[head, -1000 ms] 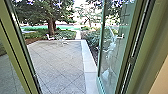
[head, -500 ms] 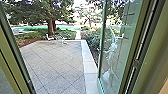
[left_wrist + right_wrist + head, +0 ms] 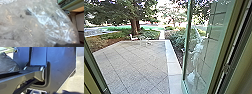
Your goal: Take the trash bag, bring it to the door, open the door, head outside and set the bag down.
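- One trash bag, clear, crumpled and shiny, lies close before the left wrist camera (all creases and glints).
- Whether the left end effector or the right end effector is wide, narrow or gripping, I cannot tell.
- The glass door stands open, a pale shape showing in its pane.
- Beyond the doorway spreads the paved yard, with white chairs near a tree.

The bag, see-through, glossy and crumpled, was close before the left wrist camera. The door, reflective glass edged in green, stood open outward.
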